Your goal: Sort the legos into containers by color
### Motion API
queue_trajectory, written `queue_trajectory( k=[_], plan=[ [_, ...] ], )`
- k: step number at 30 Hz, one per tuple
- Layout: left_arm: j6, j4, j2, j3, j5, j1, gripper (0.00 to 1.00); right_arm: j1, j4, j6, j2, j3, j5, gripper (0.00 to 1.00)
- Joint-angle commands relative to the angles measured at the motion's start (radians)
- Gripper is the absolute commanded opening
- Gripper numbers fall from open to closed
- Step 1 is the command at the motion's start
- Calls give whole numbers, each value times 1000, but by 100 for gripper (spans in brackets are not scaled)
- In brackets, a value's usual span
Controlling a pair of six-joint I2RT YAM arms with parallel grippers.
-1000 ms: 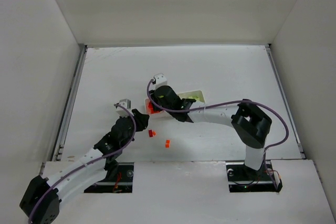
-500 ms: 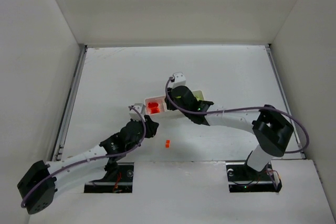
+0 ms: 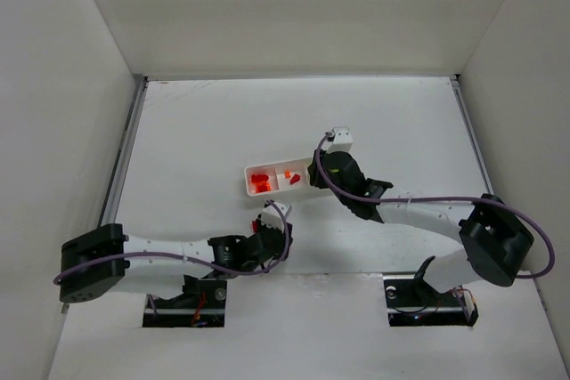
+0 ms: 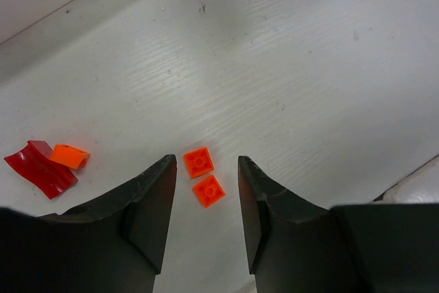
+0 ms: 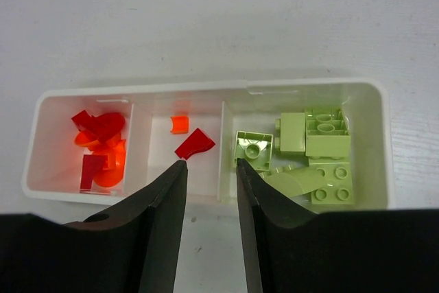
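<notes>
The white tray (image 5: 206, 87) holds red and orange legos (image 5: 99, 149) in its left compartment, a small orange piece (image 5: 179, 124) and a red piece (image 5: 195, 144) in the middle one, and several yellow-green bricks (image 5: 315, 145) in the right one. My right gripper (image 5: 209, 164) is open and empty over the tray's near wall, at the middle-right divider. My left gripper (image 4: 206, 169) is open, with two orange square plates (image 4: 198, 162) (image 4: 208, 190) on the table between its fingers. A red curved piece (image 4: 41, 168) and a small orange piece (image 4: 70, 156) lie to its left.
In the top view the tray (image 3: 252, 170) lies mid-table with my right gripper (image 3: 319, 182) covering its right end, and my left gripper (image 3: 272, 230) sits just in front of it. White walls enclose the table on three sides.
My left arm has swung right and nearer, ending over the two orange plates. My right gripper has moved right along the tray, from its left end to its middle-right divider.
</notes>
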Motion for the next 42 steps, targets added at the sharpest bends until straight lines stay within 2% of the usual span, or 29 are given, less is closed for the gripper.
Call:
queue_trajectory(
  k=[1, 21, 30, 39, 42],
  plan=[
    [-37, -1, 34, 54, -100, -22, 38, -2, 81, 19, 2, 6, 5, 41],
    [-66, 17, 159, 71, -94, -19, 33, -2, 122, 37, -44, -29, -12, 42],
    [-78, 17, 189, 70, -105, -25, 26, -2, 127, 40, -61, -38, -12, 42],
    [-72, 2, 229, 88, -136, -40, 26, -28, 141, 45, -101, -64, -12, 42],
    [-69, -4, 232, 91, -136, -39, 22, -45, 148, 51, -116, -77, -14, 42]
  ],
)
